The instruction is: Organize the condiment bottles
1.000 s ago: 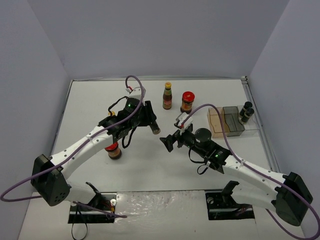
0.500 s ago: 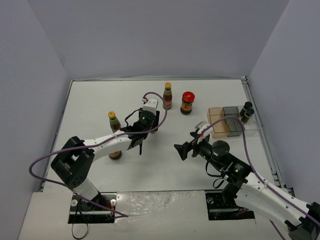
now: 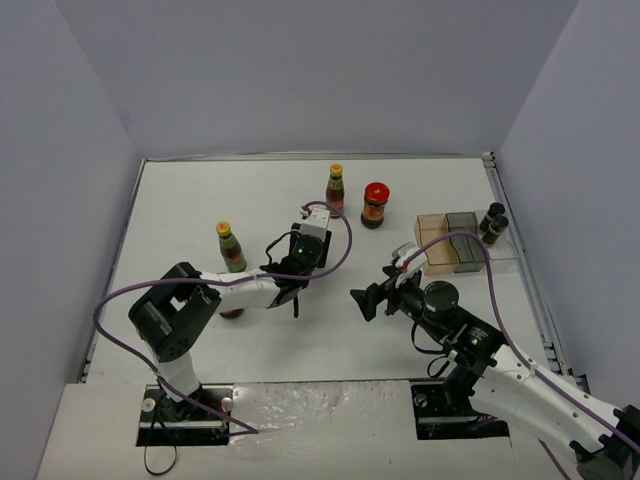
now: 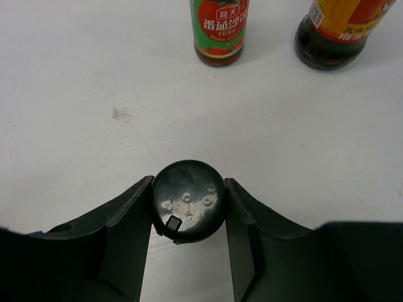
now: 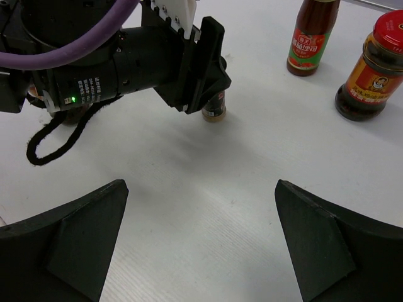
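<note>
My left gripper (image 3: pixel 305 264) (image 4: pixel 189 201) is shut on the black cap of a tiny shaker (image 4: pixel 189 200) (image 5: pixel 214 108), which stands upright at or just above the table. Behind it are a slim yellow-capped bottle (image 3: pixel 335 192) (image 4: pixel 218 30) and a red-lidded jar (image 3: pixel 376 205) (image 4: pixel 339 36). A second slim bottle (image 3: pixel 230 247) stands to the left, and a second jar (image 3: pixel 230 311) is mostly hidden by the left arm. Two more shakers (image 3: pixel 492 222) stand at the far right. My right gripper (image 3: pixel 365 300) (image 5: pixel 200 189) hangs open and empty to the right of the held shaker.
A clear brownish tray (image 3: pixel 452 243) with compartments lies at the right, just left of the two shakers. The left arm's purple cable (image 3: pixel 340 235) loops above its wrist. Grey walls enclose the table on three sides.
The left arm has lowered the shaker, uncovering the slim bottle on the left. The right arm has drawn back to the right. Both grips are unchanged.
</note>
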`<control>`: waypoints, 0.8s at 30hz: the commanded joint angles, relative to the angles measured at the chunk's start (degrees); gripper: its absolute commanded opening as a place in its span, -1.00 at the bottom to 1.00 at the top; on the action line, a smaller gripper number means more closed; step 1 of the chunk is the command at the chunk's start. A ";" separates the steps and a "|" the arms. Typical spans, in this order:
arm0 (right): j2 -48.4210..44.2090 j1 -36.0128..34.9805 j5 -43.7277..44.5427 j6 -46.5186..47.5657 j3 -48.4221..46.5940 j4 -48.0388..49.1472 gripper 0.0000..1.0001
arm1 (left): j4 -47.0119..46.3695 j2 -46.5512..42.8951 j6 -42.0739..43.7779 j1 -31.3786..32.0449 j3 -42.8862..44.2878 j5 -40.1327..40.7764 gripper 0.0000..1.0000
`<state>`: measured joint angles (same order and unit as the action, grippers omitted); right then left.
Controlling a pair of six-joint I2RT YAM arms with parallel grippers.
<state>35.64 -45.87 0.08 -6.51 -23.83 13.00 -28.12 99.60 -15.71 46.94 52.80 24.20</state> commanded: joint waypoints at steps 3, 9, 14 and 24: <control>-0.36 -0.45 1.17 -1.15 -0.57 3.25 1.00 | -5.10 -0.47 -0.81 0.95 2.22 1.58 -0.74; -0.35 -0.45 1.34 -1.39 -0.33 3.24 1.00 | -2.88 -0.54 -1.98 0.88 2.95 1.81 -0.07; 0.78 -0.45 1.24 -1.48 -0.97 3.71 1.00 | -0.94 -1.48 -2.68 0.96 3.54 1.90 0.45; 4.95 -0.45 1.58 -1.74 -5.49 2.84 1.00 | 9.98 -11.14 -4.21 0.80 6.86 0.60 0.94</control>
<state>38.74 -45.87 0.09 -7.50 -24.25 12.49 -22.10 96.45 -18.41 47.68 53.16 24.90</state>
